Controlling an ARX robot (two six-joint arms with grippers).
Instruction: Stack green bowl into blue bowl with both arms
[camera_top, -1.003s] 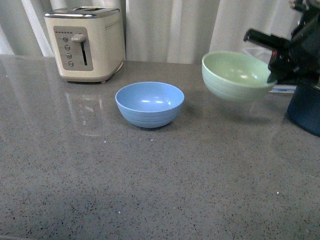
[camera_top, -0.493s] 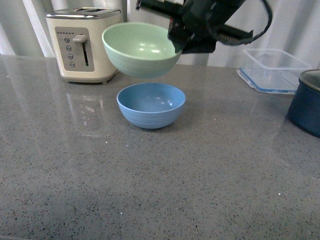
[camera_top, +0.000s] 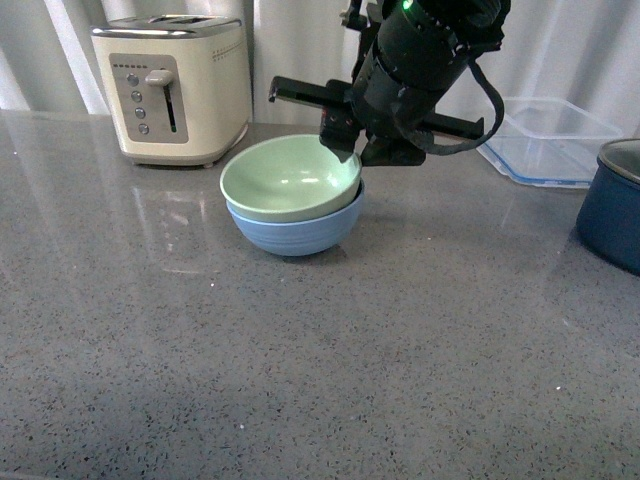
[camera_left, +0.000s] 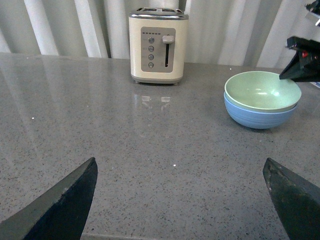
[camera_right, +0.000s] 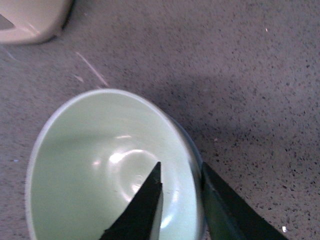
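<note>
Grey speckled surface (camera_top: 320, 380) carries the blue bowl (camera_top: 295, 233), and the green bowl (camera_top: 285, 178) sits nested inside it. My right end effector (camera_right: 180, 167) straddles the green rim, one finger inside, one outside; whether it presses I cannot tell. Behind stands a cream toaster (camera_top: 170, 85); a clear container (camera_top: 550, 140) and dark pot (camera_top: 612, 215) lie rightward. My left end effector (camera_left: 179, 165) hovers spread wide, well apart.
</note>
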